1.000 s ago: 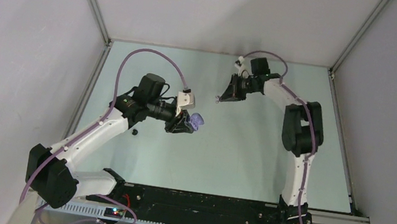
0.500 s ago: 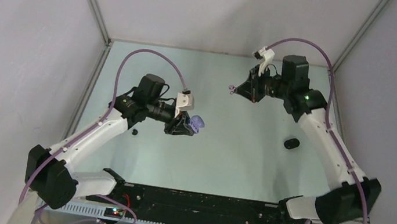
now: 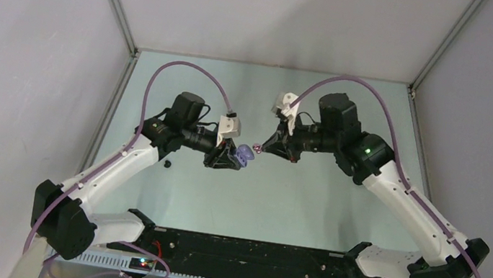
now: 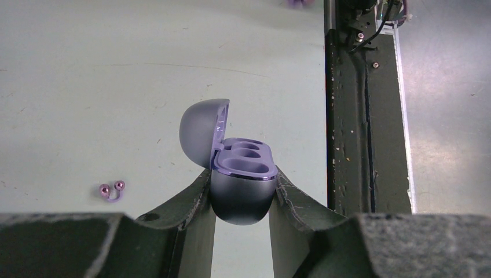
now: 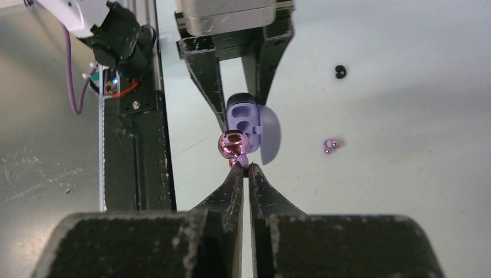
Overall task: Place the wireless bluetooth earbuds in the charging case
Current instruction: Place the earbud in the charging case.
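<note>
My left gripper (image 3: pixel 232 156) is shut on the open pale purple charging case (image 3: pixel 245 154), held above the table. In the left wrist view the case (image 4: pixel 242 194) sits between the fingers with its lid (image 4: pixel 201 128) swung open to the left and both sockets empty. My right gripper (image 5: pixel 248 168) is shut on a pale purple earbud (image 5: pixel 233 143), held right in front of the case (image 5: pixel 243 114). In the top view the right gripper (image 3: pixel 264 150) almost meets the case. A second purple earbud (image 5: pixel 331 145) lies on the table, and it also shows in the left wrist view (image 4: pixel 111 190).
A black earbud (image 3: pixel 167 164) lies on the table by the left arm, and it also shows in the right wrist view (image 5: pixel 340 71). The black base rail (image 3: pixel 249 252) runs along the near edge. Grey walls enclose the table on three sides.
My right arm has swung from the far side of the table toward the left gripper, bringing the purple earbud up to the open case. The left arm has hardly moved.
</note>
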Controlling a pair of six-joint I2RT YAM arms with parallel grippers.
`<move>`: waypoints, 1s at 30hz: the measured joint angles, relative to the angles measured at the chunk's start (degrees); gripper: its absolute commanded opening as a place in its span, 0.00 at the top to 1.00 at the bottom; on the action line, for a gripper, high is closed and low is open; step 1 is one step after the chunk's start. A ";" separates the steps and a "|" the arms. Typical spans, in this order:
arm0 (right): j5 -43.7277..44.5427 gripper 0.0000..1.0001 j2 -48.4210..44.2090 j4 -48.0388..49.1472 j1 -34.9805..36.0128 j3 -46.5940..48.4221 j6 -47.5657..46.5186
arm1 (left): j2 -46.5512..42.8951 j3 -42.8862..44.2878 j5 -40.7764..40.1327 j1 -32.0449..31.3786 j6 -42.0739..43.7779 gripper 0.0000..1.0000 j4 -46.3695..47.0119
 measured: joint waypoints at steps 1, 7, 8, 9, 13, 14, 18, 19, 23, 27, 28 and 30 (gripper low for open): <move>0.31 0.94 0.31 -0.07 1.11 -0.20 -0.37 | 0.00 0.00 0.00 0.00 -0.02 1.00 0.00; 3.10 0.94 2.93 -0.17 5.33 -0.31 -1.60 | -0.02 0.00 -0.09 0.00 -0.04 1.00 0.04; 3.37 0.94 3.21 -0.17 5.66 -0.33 -1.68 | -0.02 0.00 -0.09 0.00 -0.04 1.00 0.04; 3.76 0.94 3.50 -0.04 6.12 -0.46 -1.75 | -0.02 0.00 -0.09 0.00 -0.04 1.00 0.04; 4.59 0.94 3.67 0.48 7.21 -1.68 -1.73 | -0.02 0.00 -0.09 0.00 -0.04 1.00 0.02; 4.87 0.94 3.74 0.72 7.48 -2.01 -1.68 | -0.02 0.00 -0.09 0.00 -0.04 1.00 0.02; 5.97 0.94 4.26 2.12 8.20 -3.04 -1.25 | -0.02 0.00 -0.07 0.00 -0.07 1.00 0.04; 6.29 0.94 4.42 2.51 8.35 -3.28 -1.01 | -0.02 0.00 -0.07 0.00 -0.07 1.00 0.02; 7.65 0.94 4.76 4.09 8.68 -4.09 -0.15 | -0.02 0.00 -0.02 0.00 -0.39 1.00 0.04; 9.11 0.94 4.79 5.68 8.98 -4.37 0.85 | -0.02 0.00 0.04 0.00 -0.50 1.00 0.04; 9.31 0.94 4.81 5.97 9.03 -4.39 1.01 | -0.02 0.00 0.04 0.00 -0.50 1.00 0.02; 9.84 0.94 4.83 6.73 9.11 -4.50 1.31 | -0.02 0.00 0.07 0.00 -0.50 1.00 0.02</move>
